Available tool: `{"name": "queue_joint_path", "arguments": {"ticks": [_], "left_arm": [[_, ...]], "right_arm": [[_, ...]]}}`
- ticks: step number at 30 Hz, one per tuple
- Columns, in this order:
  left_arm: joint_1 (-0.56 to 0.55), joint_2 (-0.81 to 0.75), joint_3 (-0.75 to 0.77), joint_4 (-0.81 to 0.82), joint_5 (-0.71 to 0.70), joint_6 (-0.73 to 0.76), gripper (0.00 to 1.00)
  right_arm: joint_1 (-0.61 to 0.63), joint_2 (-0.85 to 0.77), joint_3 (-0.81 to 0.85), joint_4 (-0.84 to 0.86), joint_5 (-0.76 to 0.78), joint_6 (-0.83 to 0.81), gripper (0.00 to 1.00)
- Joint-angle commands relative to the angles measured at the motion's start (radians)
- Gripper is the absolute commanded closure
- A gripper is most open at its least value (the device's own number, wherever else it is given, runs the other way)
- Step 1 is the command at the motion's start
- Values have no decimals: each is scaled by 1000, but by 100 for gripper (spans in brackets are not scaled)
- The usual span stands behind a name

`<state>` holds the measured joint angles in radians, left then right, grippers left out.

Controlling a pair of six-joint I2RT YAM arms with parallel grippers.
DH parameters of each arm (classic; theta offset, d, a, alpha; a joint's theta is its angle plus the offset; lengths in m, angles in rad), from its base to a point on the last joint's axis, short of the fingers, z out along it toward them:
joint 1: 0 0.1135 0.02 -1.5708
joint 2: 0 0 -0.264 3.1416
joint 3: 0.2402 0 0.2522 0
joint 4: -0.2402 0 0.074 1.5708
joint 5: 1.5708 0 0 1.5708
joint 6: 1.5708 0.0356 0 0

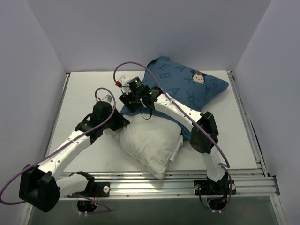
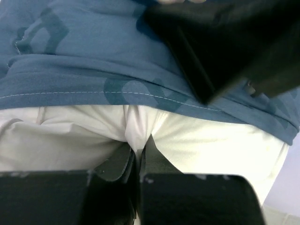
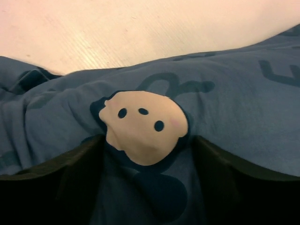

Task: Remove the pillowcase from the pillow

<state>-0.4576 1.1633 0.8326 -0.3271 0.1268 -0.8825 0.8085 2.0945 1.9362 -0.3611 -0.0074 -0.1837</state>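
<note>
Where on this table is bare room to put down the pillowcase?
Bare table lies far left, beyond the left arm, and right, between the pillowcase, right arm and table edge. The centre is crowded with arms and pillow.

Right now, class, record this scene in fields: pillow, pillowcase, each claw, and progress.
pillow: white, near end out of the case, on the table
pillowcase: blue, printed, covering the pillow's far end
left claw: shut on white pillow cloth just below the case's hem
right claw: pillowcase cloth with a mouse face between its fingers; grip unclear
progress: case partly off, not yet removed
</note>
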Motion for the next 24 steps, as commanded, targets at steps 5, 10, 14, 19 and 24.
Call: {"name": "queue_joint_path", "arguments": {"ticks": [5, 10, 14, 19, 24], "left_arm": [[-49, -112, 45, -170, -21, 80, 98], [-118, -220, 103, -288, -56, 96, 98], [-190, -287, 152, -372, -95, 91, 98], [-200, -382, 172, -441, -90, 74, 98], [-202, -441, 224, -526, -118, 79, 98]], "right_arm": [[-51, 38, 16, -50, 361, 12, 97], [-163, 29, 87, -24, 510, 88, 100], [-279, 25, 164, -36, 586, 183, 100], [-425, 65, 286, -119, 593, 308, 100], [-529, 79, 303, -151, 635, 357, 100]]}}
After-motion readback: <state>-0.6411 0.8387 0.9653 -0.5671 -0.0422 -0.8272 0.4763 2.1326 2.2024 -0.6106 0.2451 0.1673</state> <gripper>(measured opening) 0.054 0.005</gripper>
